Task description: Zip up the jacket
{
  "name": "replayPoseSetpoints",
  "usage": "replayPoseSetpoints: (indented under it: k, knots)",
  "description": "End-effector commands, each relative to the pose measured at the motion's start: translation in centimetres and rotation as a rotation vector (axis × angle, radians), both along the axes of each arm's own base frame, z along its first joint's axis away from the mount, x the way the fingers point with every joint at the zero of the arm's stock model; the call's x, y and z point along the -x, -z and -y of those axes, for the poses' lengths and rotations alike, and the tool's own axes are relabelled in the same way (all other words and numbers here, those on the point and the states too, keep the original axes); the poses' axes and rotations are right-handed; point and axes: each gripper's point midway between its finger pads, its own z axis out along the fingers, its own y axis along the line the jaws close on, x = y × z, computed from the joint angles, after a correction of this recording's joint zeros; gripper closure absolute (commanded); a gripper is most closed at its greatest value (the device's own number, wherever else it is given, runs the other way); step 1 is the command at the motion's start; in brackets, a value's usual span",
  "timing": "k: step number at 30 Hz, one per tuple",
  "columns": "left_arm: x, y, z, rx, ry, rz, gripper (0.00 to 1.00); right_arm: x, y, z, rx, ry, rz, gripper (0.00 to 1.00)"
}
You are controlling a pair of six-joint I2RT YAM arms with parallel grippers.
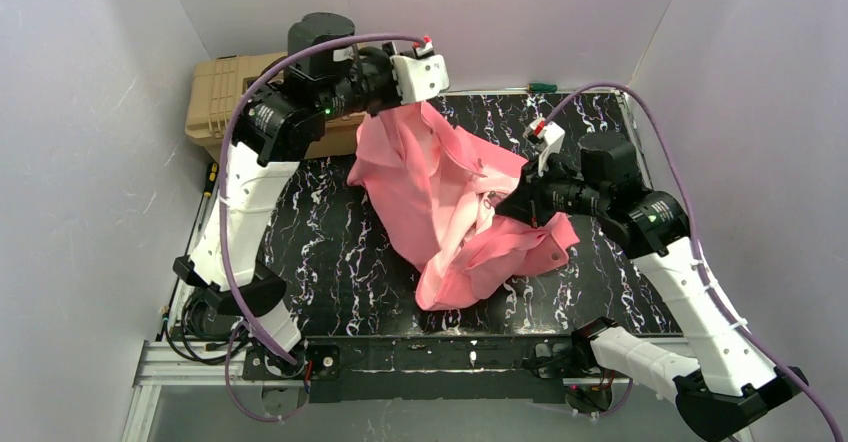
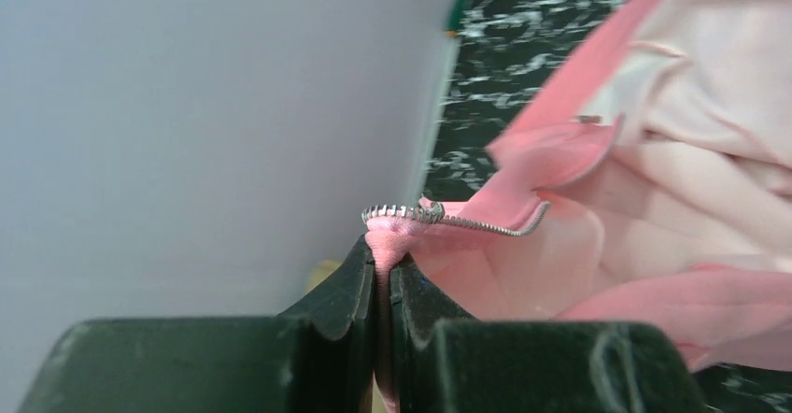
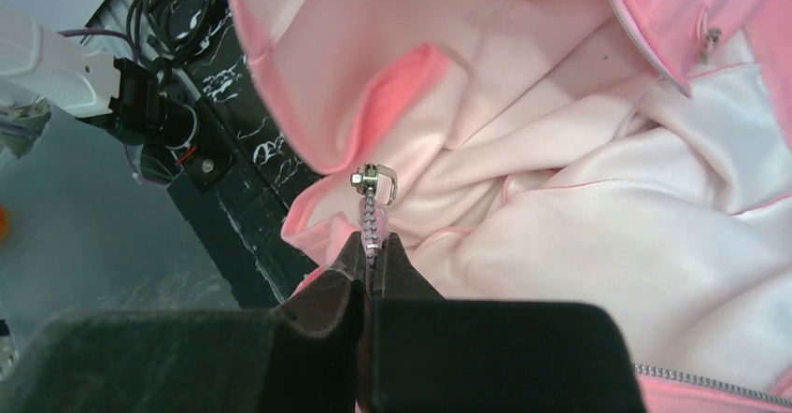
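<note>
The salmon-pink jacket point(image 1: 450, 197) hangs crumpled over the black marbled table point(image 1: 330, 242), its pale lining showing. My left gripper point(image 1: 385, 102) holds it up at the back; in the left wrist view the jaws point(image 2: 383, 249) are shut on the jacket's edge just below a row of metal zipper teeth point(image 2: 448, 219). My right gripper point(image 1: 510, 202) is at the jacket's right side; in the right wrist view it point(image 3: 371, 245) is shut on the zipper tape, with the metal slider point(image 3: 374, 181) just beyond the fingertips.
A tan case point(image 1: 225, 97) stands at the back left, behind my left arm. A green-handled tool point(image 1: 540, 87) lies at the table's back edge. White walls close in on three sides. Cables point(image 3: 177, 2) hang at the table's near edge.
</note>
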Motion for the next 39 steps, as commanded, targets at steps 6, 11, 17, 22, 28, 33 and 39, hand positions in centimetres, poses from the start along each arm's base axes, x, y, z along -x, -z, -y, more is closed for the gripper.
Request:
replayPoseSetpoints:
  k: [6, 11, 17, 22, 28, 33, 39]
  knots:
    - [5.7, 5.2, -1.7, -0.29, 0.106, 0.09, 1.0, 1.4, -3.4, -0.4, -0.053, -0.074, 0.063, 0.99]
    - [12.2, 13.1, -0.1, -0.345, 0.286, -0.15, 1.0, 4.5, -2.2, -1.0, -0.074, -0.211, -0.035, 0.99]
    - [13.9, 14.5, 1.4, -0.387, 0.385, -0.253, 1.0, 6.4, -1.0, -1.4, -0.051, -0.294, -0.143, 0.99]
    - [12.3, 13.7, 2.3, -0.388, 0.332, -0.236, 1.0, 6.6, 0.5, -3.1, 0.036, -0.35, -0.209, 0.99]
    - [12.4, 13.4, 3.0, -0.33, 0.276, -0.326, 1.0, 5.9, 0.8, -5.0, 0.121, -0.381, -0.106, 0.99]
    - [13.4, 13.3, 3.3, -0.255, 0.198, -0.462, 1.0, 4.6, 0.1, -4.8, 0.082, -0.314, 0.019, 0.99]
    - [14.4, 13.4, 3.5, -0.15, 0.14, -0.56, 1.0, 3.9, 0.0, -4.0, 0.087, -0.267, 0.101, 0.99]
